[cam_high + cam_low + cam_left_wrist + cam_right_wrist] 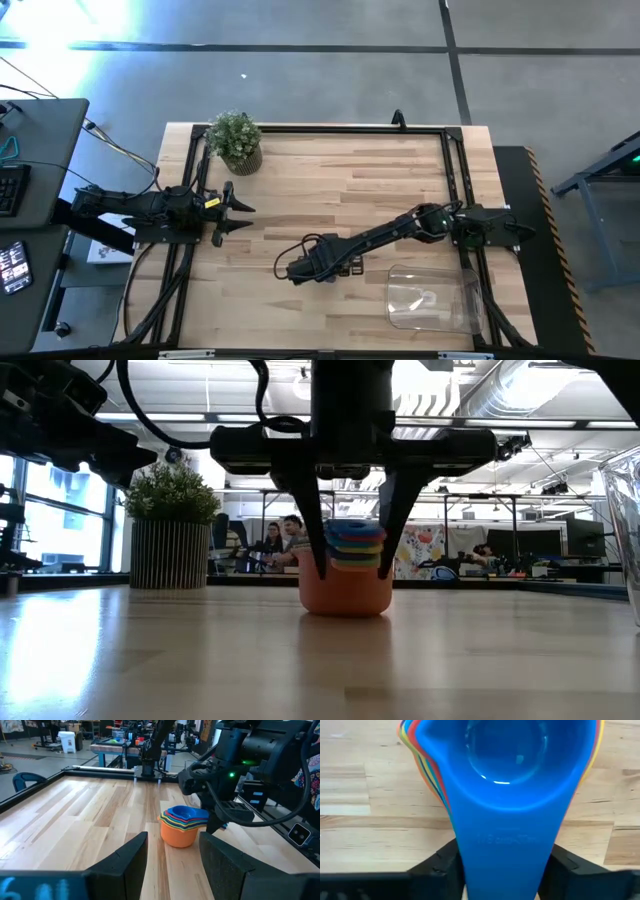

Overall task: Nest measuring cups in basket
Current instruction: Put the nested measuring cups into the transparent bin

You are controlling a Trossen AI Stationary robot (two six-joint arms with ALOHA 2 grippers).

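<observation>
The measuring cups (182, 826) stand nested in one stack near the table's middle, with the orange cup (345, 592) at the bottom on the wood and the blue one (507, 755) on top. My right gripper (355, 565) reaches down over the stack (505, 870) and is closing on its handles. In the high view it (315, 266) covers the cups. The clear basket (432, 298) sits at the near right corner. My left gripper (245, 218) waits open at the table's left side, apart from the stack (172, 845). My right gripper is closing around the stacked handles, with the blue top handle (507, 845) between its two fingers (437, 865). The fingers come from above, pointing down, one on either side and across the handles. The stack stays upright with the orange cup's base (345, 608) on the table.
A potted green plant (236, 140) stands at the far left of the table (172, 525). The basket's wall (625, 530) shows at the right edge of the low view. Bare wood lies between the stack and the basket. People sit in the room beyond the table.
</observation>
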